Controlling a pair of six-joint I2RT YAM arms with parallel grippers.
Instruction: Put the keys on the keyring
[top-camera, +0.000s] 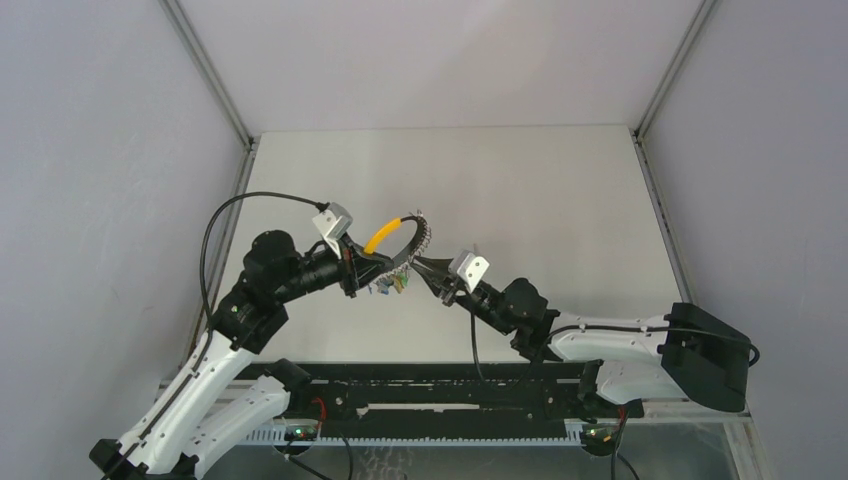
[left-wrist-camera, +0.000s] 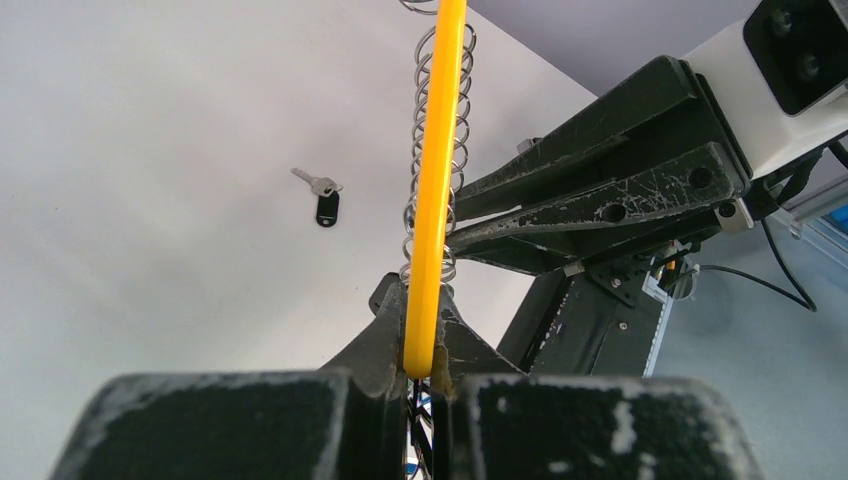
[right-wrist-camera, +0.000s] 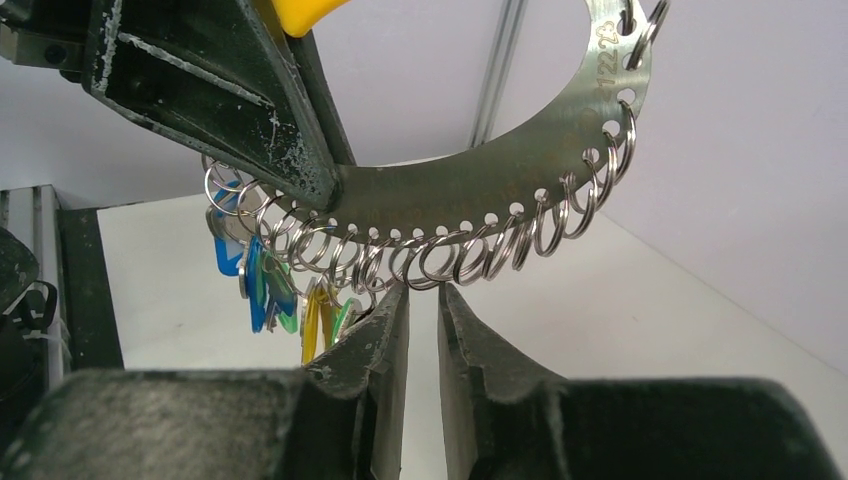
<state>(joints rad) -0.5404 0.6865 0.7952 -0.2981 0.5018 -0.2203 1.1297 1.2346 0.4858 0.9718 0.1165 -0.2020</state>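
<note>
- Soft, even white light fills the overhead view; the bench (top-camera: 520, 190) around the keyring (top-camera: 385, 236) is bright, and shadows are faint.
- Left wrist view: sharp at the keyring, with the left pincer (left-wrist-camera: 420, 320) below it blurred at its near end.
- Right wrist view: glints run along the keyring's steel, and the right pincer (right-wrist-camera: 422, 300) beneath it goes soft toward the lens.

I see the keyring (right-wrist-camera: 480, 185) as dull silver, with a row of small round holes dotted along its rim and a bright yellow band (left-wrist-camera: 435, 200). The tags (right-wrist-camera: 262, 280) at its eight o'clock are blue, green and yellow. The key (left-wrist-camera: 322, 200) is silver and has a black tag, on the white table (left-wrist-camera: 150, 120).
</note>
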